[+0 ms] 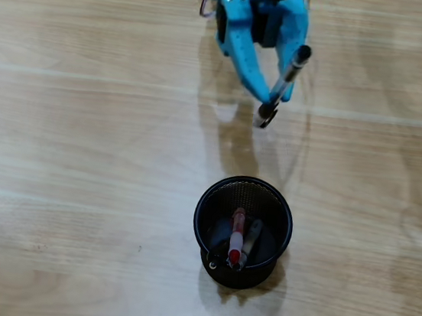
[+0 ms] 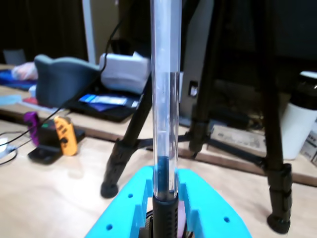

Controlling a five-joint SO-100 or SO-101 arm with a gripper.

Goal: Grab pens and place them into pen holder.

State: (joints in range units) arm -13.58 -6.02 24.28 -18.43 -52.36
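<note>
The pen holder (image 1: 241, 231) stands on the wooden table (image 1: 66, 148) in the overhead view, below the gripper (image 1: 267, 107) in the picture and well apart from it, with bare wood between. At least two pens already stand inside it, among them a red-clear pen (image 1: 237, 236) and a grey-clear pen (image 1: 250, 240) leaning beside it. The blue gripper is closed on a black-and-clear pen (image 1: 285, 82), whose long axis runs diagonally from upper right to lower left in this view, its lower end pointing roughly toward the holder. Judged from this, the coming move is a carry down the picture until the pen's lower end is over the rim, then a release. In the wrist view, the same pen (image 2: 165, 124) rises straight up the middle of the picture, its dark grip section seated between the blue jaws at the bottom edge, gripper (image 2: 165, 210) clamped on it. Only a bit of the holder is visible here, behind the pen between the jaws; a tripod (image 2: 237, 114) and desk clutter fill the background.
</note>
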